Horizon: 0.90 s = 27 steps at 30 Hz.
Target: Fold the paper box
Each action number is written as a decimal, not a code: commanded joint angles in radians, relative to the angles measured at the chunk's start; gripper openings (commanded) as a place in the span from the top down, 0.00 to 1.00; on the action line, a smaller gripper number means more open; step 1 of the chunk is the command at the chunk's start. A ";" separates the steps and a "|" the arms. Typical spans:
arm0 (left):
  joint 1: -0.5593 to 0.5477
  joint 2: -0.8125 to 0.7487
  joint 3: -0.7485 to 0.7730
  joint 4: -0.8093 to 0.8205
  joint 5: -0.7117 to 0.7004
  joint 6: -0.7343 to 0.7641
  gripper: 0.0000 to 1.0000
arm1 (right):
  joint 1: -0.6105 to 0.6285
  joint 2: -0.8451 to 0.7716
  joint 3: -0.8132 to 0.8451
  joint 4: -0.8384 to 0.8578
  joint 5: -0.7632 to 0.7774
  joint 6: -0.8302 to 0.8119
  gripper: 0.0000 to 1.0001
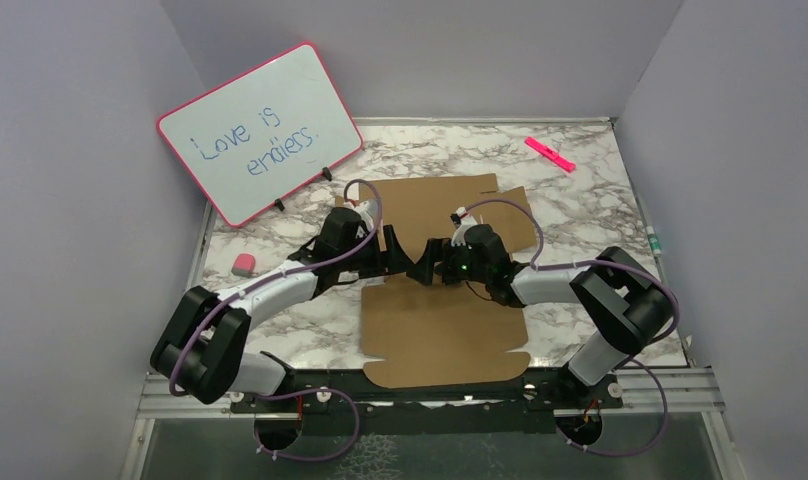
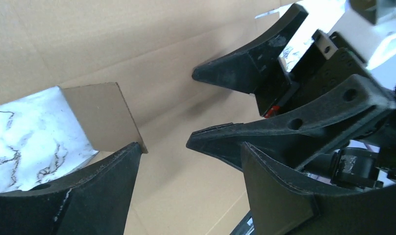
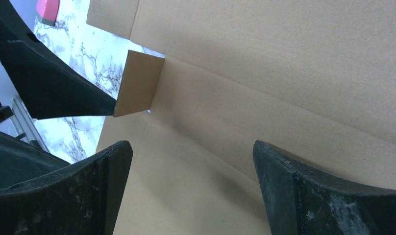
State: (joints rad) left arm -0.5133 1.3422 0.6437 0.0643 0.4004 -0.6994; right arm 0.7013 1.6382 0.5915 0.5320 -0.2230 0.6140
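Where the two arm bases are bolted, the paper box [image 1: 440, 340] begins: a flat brown cardboard sheet lying unfolded on the marble table [image 1: 600, 210] and reaching toward the far wall. Over its middle the left gripper [image 1: 398, 258] and right gripper [image 3: 191, 144] face each other nose to nose, both with jaws spread and clamping nothing. One left fingertip [image 3: 88, 103] touches the edge of a small side flap [image 3: 137, 83] standing up from the sheet. A pink eraser [image 1: 243, 264] lies to the left. Farther back, a pink-framed whiteboard [image 1: 265, 130] leans and a pink marker [image 1: 550, 154] lies.
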 commanded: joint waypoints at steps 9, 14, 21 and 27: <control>-0.021 -0.088 0.109 -0.238 -0.249 0.091 0.21 | 0.006 -0.124 0.028 -0.240 0.099 -0.077 0.00; -0.024 -0.127 0.162 -0.309 -0.287 0.127 0.21 | -0.021 -0.246 0.046 -0.386 0.199 -0.141 0.00; -0.094 -0.075 0.232 -0.327 -0.269 0.137 0.21 | -0.215 -0.384 0.014 -0.528 0.193 -0.154 0.00; -0.162 0.055 0.291 -0.291 -0.253 0.144 0.20 | -0.373 -0.426 -0.005 -0.616 0.164 -0.151 0.00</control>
State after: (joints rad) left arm -0.6373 1.3212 0.8848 -0.2352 0.1444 -0.5766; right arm 0.3859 1.2407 0.6018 0.0216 -0.0635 0.4755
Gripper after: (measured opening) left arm 0.791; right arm 0.998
